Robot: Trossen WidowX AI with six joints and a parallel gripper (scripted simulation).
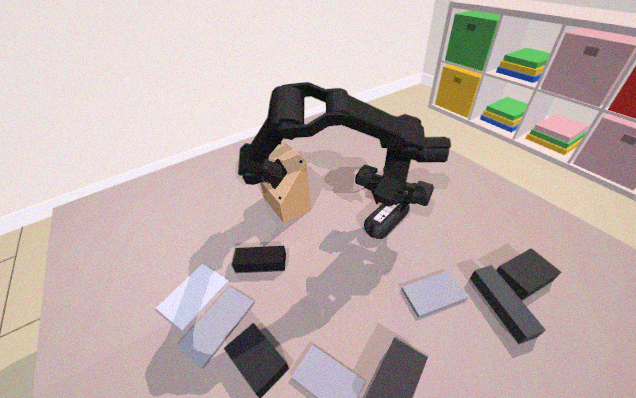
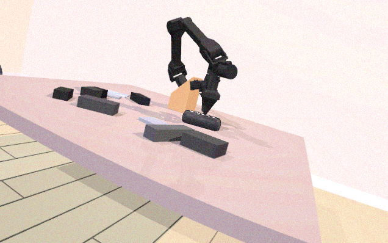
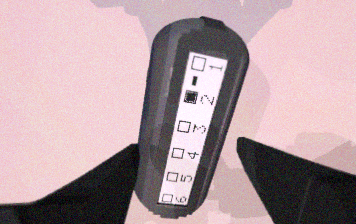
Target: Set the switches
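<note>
The dark grey controller unit (image 1: 376,230) (image 2: 201,121) (image 3: 162,92) lies upside down on the bench, its white label (image 3: 192,127) facing up. In the wrist view, square 1 is empty, square 2 is filled, and squares 3, 4, 5 and 6 are empty. A small dark dash sits between 1 and 2. The rocker switches are hidden underneath. My gripper (image 1: 395,200) (image 2: 206,113) (image 3: 188,146) is open over the unit's end near 5 and 6. The left finger in the wrist view is at the unit's side; the right one stands apart from it.
A tan wedge-shaped block (image 1: 297,192) (image 2: 182,98) stands near the arm's base. A black block (image 1: 259,259), pale flat plates (image 1: 434,294) (image 1: 217,325) and dark grey blocks (image 1: 529,272) (image 1: 507,305) (image 2: 204,144) lie around the bench (image 2: 259,183).
</note>
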